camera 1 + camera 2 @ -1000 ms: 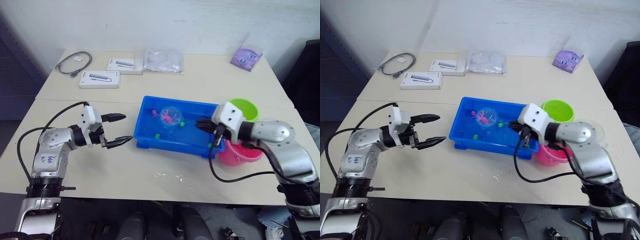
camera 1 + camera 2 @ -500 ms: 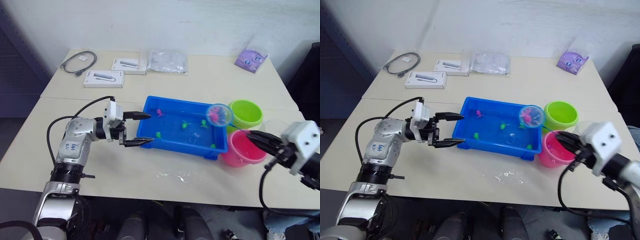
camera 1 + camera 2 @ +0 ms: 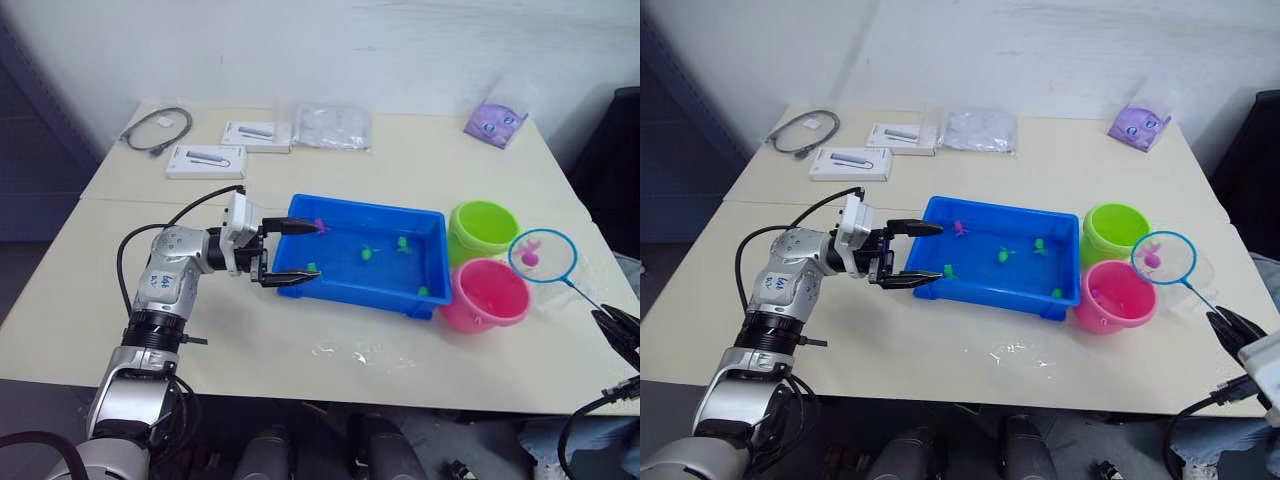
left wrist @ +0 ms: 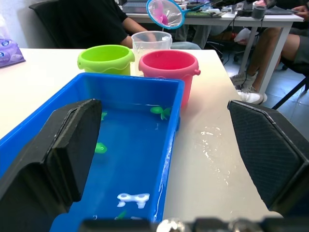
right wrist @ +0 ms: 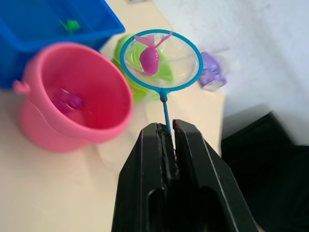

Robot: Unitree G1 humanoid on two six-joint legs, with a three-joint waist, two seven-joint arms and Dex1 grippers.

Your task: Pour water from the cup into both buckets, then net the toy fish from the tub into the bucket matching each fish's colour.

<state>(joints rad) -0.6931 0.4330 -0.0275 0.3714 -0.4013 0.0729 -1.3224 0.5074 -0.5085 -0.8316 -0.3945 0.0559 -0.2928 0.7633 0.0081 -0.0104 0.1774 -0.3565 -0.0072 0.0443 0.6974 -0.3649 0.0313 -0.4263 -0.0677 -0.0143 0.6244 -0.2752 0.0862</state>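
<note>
The right gripper (image 5: 167, 133) clamps the net (image 3: 544, 255), raised at 3 o'clock of the pink bucket (image 3: 487, 293). The left gripper (image 3: 300, 251) gapes empty over the tub (image 3: 432, 262) rim at 9 o'clock

Left end effector (image 3: 292, 252) spread wide; right end effector (image 5: 167, 133) clamped.

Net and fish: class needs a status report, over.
Right gripper shut on net, pink fish aboard, beside pink bucket. Left gripper open at tub. Nothing blocking.

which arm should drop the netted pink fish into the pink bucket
Right: its gripper holds the net with the pink fish beside the pink bucket. The left gripper is open at the tub's left end.
</note>
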